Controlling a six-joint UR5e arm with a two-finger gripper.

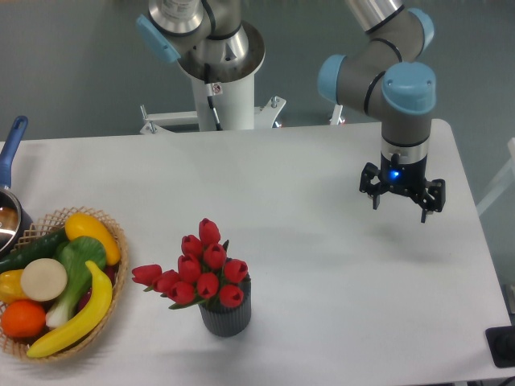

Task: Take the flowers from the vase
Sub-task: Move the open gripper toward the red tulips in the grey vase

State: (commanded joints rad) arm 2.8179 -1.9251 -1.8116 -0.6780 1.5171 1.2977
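Note:
A bunch of red tulip flowers (pixel 199 267) with small green leaves stands in the vase (pixel 226 316), a small dark grey ribbed pot near the table's front edge, left of centre. The buds spread wider than the pot, leaning out to the left. My gripper (pixel 400 207) hangs above the right part of the table, far to the right of the flowers and further back. Its two fingers stand apart, open, with nothing between them.
A wicker basket (pixel 113 233) of fruit and vegetables sits at the front left. A pot with a blue handle (pixel 11 153) pokes in at the left edge. The arm's white base (pixel 228 88) stands behind the table. A dark object (pixel 503 346) sits at the lower right corner.

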